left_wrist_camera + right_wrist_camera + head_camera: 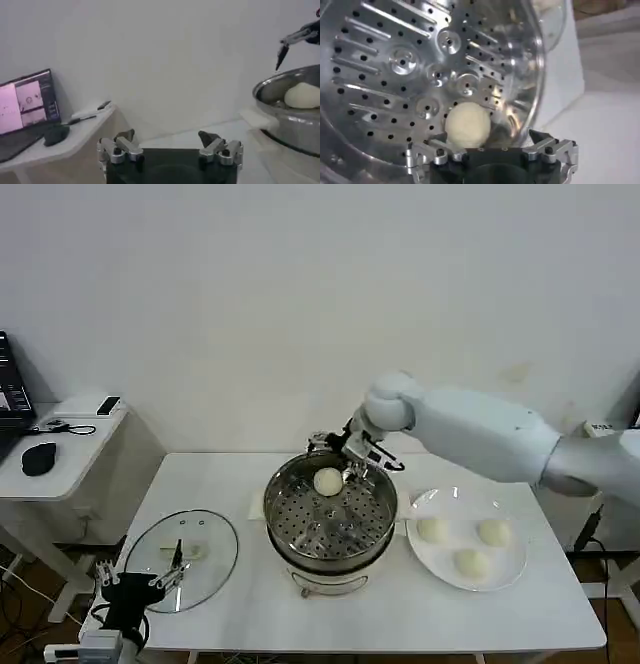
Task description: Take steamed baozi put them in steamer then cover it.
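Jaws on the right gripper [492, 150] stand spread apart with nothing between them, one bun [467, 125] lying free on the perforated tray just below, against the far wall of the steamer [372, 529]; the placement looks done, so the sound move now is to lift straight up clear of the rim before swinging toward the plate [512, 573], where three more baozi [471, 562] wait, and to set each following one toward the bare middle of the tray so they do not crowd the wall. Nearest the robot, the left gripper [150, 584] hangs parked at the table's front left corner, fingers released, just beside the glass cover [215, 556] that lies flat on the table left of the pot. Farther back, the right arm reaches in from the right side, forearm level and the wrist bent down over the steamer's far rim
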